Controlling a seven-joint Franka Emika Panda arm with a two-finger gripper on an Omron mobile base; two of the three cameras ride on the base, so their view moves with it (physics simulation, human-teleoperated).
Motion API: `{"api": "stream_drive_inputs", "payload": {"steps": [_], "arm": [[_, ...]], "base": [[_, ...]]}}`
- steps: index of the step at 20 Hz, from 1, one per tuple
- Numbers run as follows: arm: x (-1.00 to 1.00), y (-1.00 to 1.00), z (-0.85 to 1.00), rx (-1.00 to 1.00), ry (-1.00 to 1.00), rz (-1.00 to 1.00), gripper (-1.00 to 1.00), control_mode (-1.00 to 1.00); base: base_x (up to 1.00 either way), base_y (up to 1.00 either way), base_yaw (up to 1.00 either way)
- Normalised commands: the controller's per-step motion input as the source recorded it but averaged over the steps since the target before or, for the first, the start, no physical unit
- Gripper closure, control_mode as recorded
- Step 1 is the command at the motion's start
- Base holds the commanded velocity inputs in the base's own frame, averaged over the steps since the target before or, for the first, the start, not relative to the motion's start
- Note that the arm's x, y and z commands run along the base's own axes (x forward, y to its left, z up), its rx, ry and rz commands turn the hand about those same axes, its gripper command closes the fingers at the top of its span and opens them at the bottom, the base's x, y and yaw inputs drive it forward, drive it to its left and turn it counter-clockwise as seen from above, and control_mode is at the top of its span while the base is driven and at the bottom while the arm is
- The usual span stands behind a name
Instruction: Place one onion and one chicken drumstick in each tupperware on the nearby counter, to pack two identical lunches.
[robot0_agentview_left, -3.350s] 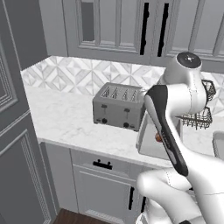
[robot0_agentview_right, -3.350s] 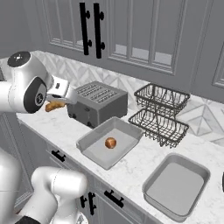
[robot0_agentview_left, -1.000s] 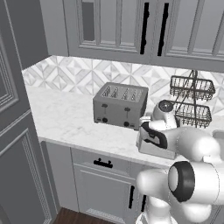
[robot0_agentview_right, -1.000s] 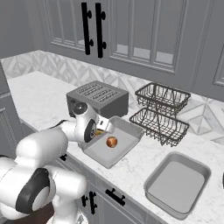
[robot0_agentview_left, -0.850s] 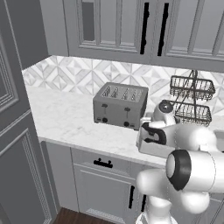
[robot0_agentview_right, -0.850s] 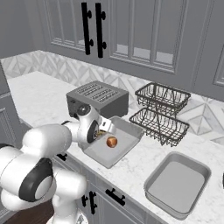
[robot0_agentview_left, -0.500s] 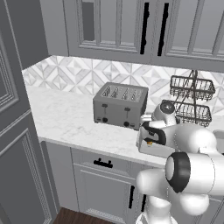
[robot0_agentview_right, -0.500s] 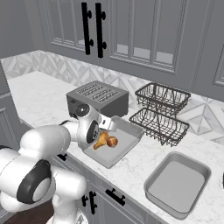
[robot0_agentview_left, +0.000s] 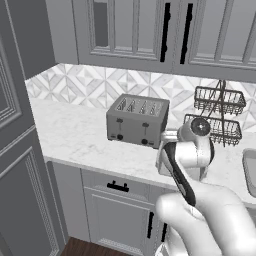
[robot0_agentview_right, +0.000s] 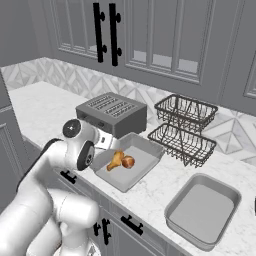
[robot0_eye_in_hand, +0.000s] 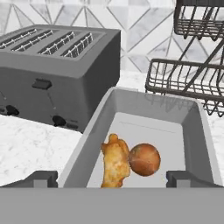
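The gripper sits spread and empty at the near rim of the first tupperware, its tips wide apart on either side. Just ahead of it, inside the tray, the drumstick lies touching the onion. So this lunch looks packed, and the step in hand seems to be backing off after the drop. The second tupperware stands empty, well off to the hand's right, past the wire rack. Next, I judge, the arm must pull up clear of the tray wall and go fetch the other onion or drumstick for that empty tray.
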Motion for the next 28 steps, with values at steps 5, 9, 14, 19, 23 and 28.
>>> {"api": "stream_drive_inputs", "payload": {"steps": [5, 9, 14, 19, 23, 28], "arm": [[-0.82, 0.35, 0.94, -0.04, -0.08, 0.14, -1.00, -1.00], [-1.00, 0.37, 0.73, -0.09, -0.08, 0.20, -1.00, -1.00], [-0.60, 0.27, 0.25, -0.06, -0.03, 0.16, -1.00, 1.00], [0.00, 0.00, 0.00, 0.00, 0.00, 0.00, -1.00, 1.00], [0.00, 0.00, 0.00, 0.00, 0.00, 0.00, -1.00, 1.00], [0.00, 0.00, 0.00, 0.00, 0.00, 0.00, -1.00, 1.00]], "base": [[0.00, 0.00, 0.00], [0.00, 0.00, 0.00], [-0.40, 0.12, 0.10], [-1.00, 0.02, 0.09], [-1.00, 0.26, 0.12], [-0.67, 0.59, 0.53]]}}
